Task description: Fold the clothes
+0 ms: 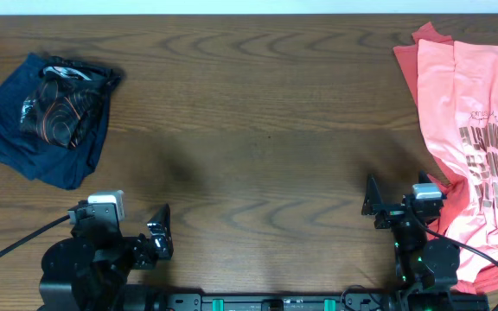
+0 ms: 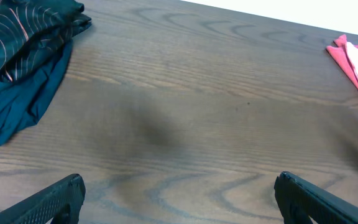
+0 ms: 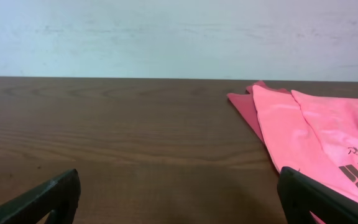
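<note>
The black jersey with orange contour lines (image 1: 59, 105) lies crumpled on a dark navy garment (image 1: 20, 142) at the far left of the table; both show in the left wrist view, jersey (image 2: 17, 34) and navy garment (image 2: 17, 106). Coral-pink printed T-shirts (image 1: 469, 130) lie stacked at the right edge, also in the right wrist view (image 3: 316, 134). My left gripper (image 1: 158, 238) is open and empty near the front edge, far from the jersey; its view (image 2: 179, 199) shows bare wood between the fingers. My right gripper (image 1: 396, 203) is open and empty beside the pink shirts (image 3: 179, 199).
The dark wooden table (image 1: 258, 112) spans the whole view, with bare wood between the two piles. A pale wall (image 3: 166, 37) stands behind the table's far edge. The arm bases (image 1: 85, 272) sit at the front edge.
</note>
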{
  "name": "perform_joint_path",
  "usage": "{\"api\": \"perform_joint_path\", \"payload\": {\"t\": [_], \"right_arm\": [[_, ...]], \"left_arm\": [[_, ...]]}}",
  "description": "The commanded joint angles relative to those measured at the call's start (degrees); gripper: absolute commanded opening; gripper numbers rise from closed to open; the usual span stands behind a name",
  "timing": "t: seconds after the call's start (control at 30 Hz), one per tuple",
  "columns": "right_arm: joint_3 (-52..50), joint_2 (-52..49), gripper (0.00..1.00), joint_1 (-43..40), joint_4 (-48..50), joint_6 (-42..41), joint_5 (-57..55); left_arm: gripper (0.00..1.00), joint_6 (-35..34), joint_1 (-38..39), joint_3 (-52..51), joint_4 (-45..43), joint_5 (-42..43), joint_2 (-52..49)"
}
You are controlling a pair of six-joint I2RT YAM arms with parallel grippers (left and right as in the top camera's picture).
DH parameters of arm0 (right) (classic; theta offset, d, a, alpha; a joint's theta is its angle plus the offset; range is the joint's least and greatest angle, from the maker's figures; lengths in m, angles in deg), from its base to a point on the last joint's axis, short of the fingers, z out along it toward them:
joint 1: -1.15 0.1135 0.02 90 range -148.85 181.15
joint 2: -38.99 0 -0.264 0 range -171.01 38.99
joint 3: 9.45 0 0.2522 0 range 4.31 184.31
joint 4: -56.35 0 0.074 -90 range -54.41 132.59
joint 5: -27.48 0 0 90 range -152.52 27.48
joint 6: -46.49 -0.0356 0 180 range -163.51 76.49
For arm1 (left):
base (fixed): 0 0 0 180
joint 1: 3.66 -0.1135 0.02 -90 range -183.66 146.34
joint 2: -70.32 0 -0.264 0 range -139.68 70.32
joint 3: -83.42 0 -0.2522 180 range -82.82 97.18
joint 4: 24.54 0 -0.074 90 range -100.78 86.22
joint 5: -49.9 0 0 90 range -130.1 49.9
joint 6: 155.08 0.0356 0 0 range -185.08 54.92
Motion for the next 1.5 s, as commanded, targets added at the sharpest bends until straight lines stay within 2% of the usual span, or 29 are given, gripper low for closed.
{"api": "perform_joint_path", "payload": {"t": [0.0,0.23,0.33,0.5,0.77,1.03,1.17,1.47], "right_arm": [[-0.2,0.4,0.99,-0.4,-0.2,1.2,-0.2],[-0.2,0.4,0.99,-0.4,-0.2,1.2,-0.2],[-0.2,0.4,0.99,-0.4,-0.2,1.2,-0.2],[-0.2,0.4,0.99,-0.4,-0.2,1.2,-0.2],[-0.2,0.4,0.99,-0.4,-0.2,1.2,-0.2],[-0.2,0.4,0.99,-0.4,-0.2,1.2,-0.2],[-0.2,0.4,0.99,-0.4,-0.2,1.2,-0.2],[-0.2,0.4,0.99,-0.4,-0.2,1.2,-0.2]], "left_arm": [[0.98,-0.5,0.0,-0.2,0.0,-0.5,0.2],[0.98,-0.5,-0.1,-0.2,0.0,-0.5,0.4],[0.98,2.3,-1.2,-0.7,2.4,-2.7,2.1],[0.98,2.3,-2.0,-9.0,-1.9,-6.7,9.1],[0.98,2.3,-2.0,-30.7,-25.8,-7.5,20.4],[0.98,2.3,-2.0,-44.6,-52.8,-9.1,20.6],[0.98,2.3,-2.0,-49.9,-60.6,-9.1,20.6],[0.98,2.8,-2.0,-49.7,-52.7,-9.4,20.5]]}}
